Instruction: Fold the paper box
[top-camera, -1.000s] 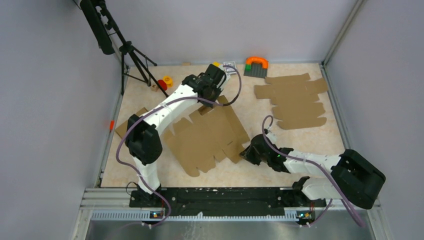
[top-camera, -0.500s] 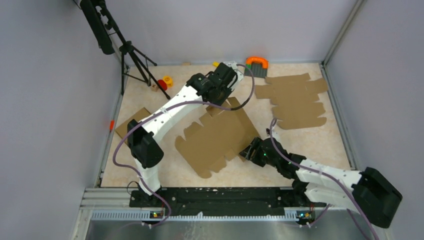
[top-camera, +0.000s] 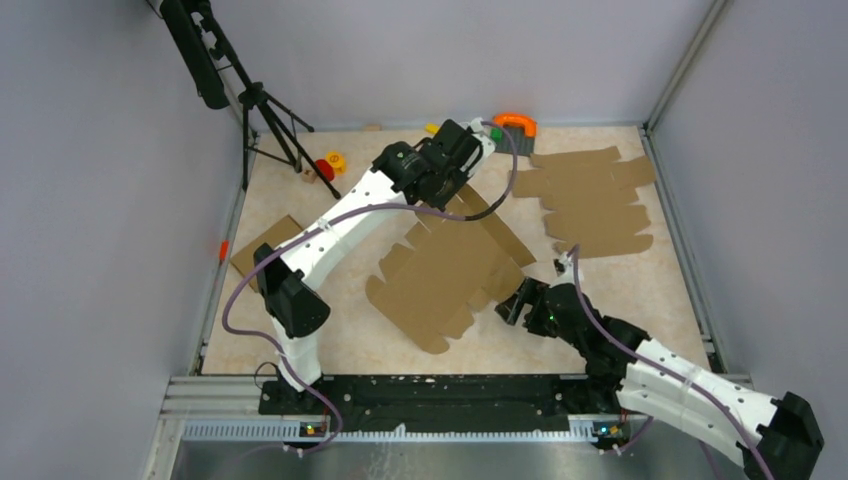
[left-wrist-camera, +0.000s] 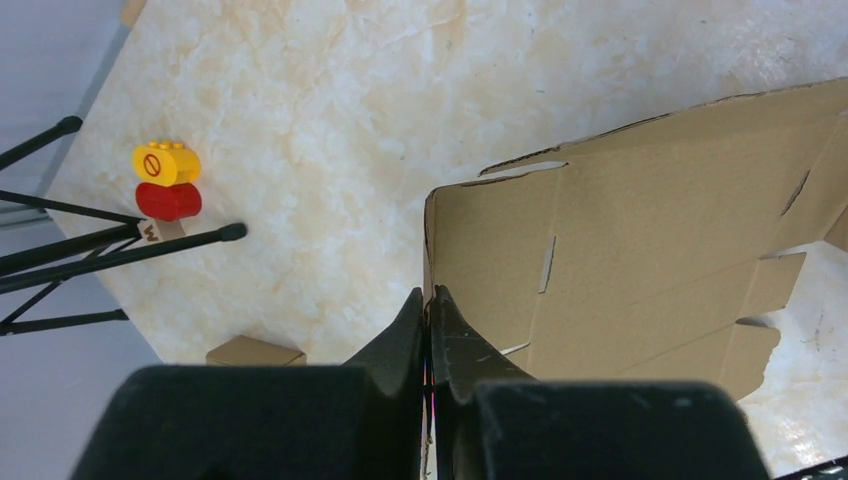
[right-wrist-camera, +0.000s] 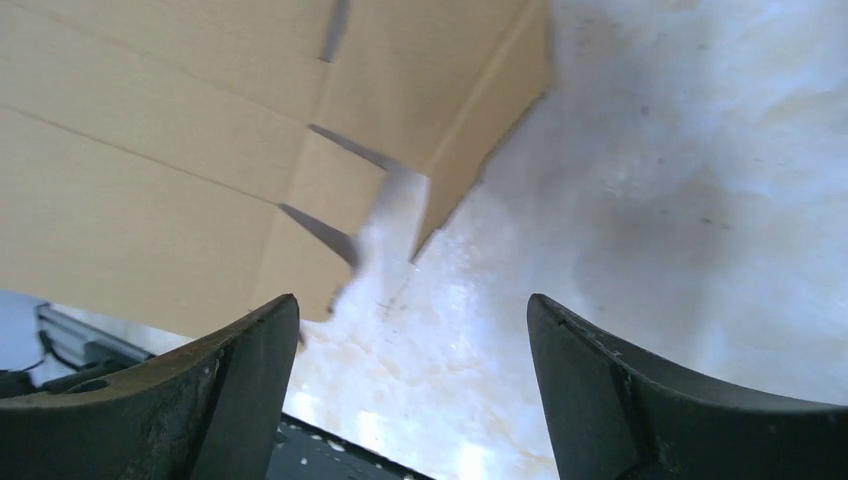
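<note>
The paper box (top-camera: 450, 272) is a flat brown die-cut sheet in the middle of the table, its far edge lifted. My left gripper (top-camera: 447, 203) is shut on that far edge; in the left wrist view its fingertips (left-wrist-camera: 428, 300) pinch the sheet's corner and the panels (left-wrist-camera: 650, 230) spread to the right. My right gripper (top-camera: 513, 301) is open just off the sheet's near right corner. In the right wrist view its gripper (right-wrist-camera: 412, 325) has only bare table between the fingers (right-wrist-camera: 255, 365), and the sheet (right-wrist-camera: 150, 170) lies ahead to the left.
A pile of similar cardboard sheets (top-camera: 590, 198) lies at the back right. A black tripod (top-camera: 262, 112) stands at the back left beside red and yellow toy blocks (top-camera: 331, 164). An orange and green toy (top-camera: 512, 128) sits by the far wall. A small cardboard piece (top-camera: 262, 246) lies at the left.
The left gripper has dragged the sheet to the right. The right gripper has opened wide, come off the sheet's near right edge and moved right with its arm.
</note>
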